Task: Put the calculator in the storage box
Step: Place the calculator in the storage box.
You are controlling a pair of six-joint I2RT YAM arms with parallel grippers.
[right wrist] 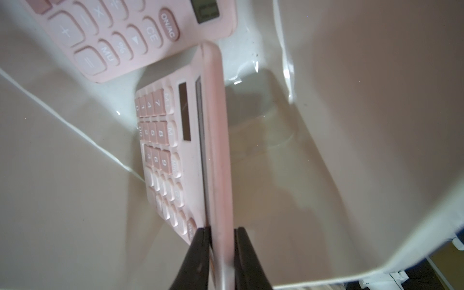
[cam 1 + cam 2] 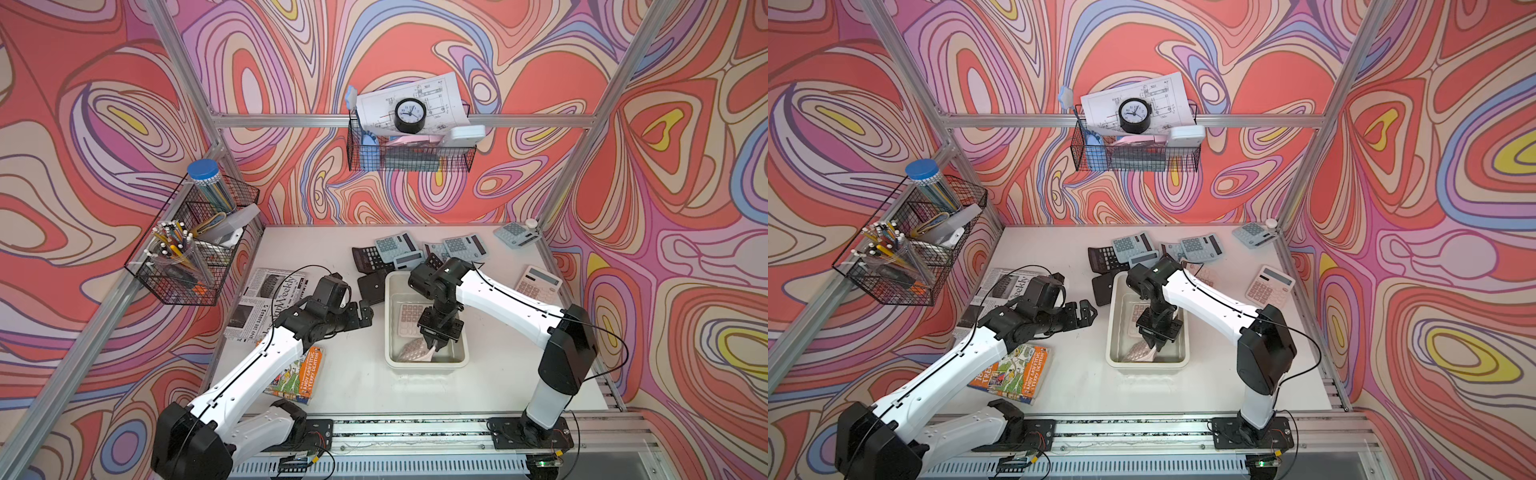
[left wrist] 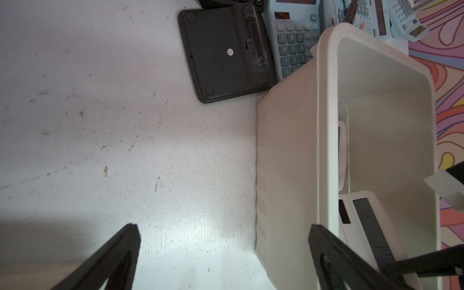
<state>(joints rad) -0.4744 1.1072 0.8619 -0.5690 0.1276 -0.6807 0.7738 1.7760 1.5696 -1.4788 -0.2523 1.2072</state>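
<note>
The cream storage box (image 2: 388,316) (image 2: 1111,320) stands mid-table. My right gripper (image 2: 432,347) (image 2: 1152,345) reaches down into its near end, shut on the top edge of a pink calculator (image 2: 411,348) (image 1: 213,150). That calculator stands tilted on its side, its lower edge near the box floor. In the right wrist view the gripper (image 1: 221,229) has a black finger on each face of it. Another pink calculator (image 2: 409,316) (image 1: 120,37) lies flat in the box. My left gripper (image 2: 365,316) (image 3: 223,227) hovers open and empty just left of the box (image 3: 326,125).
Blue calculators (image 2: 395,245) and black calculators (image 2: 368,257) are piled behind the box. A pink one (image 2: 538,282) lies at the right and a blue one (image 2: 517,235) at the back right corner. A newspaper (image 2: 266,299) and a book (image 2: 297,374) lie at the left. Wire baskets (image 2: 191,249) hang on the walls.
</note>
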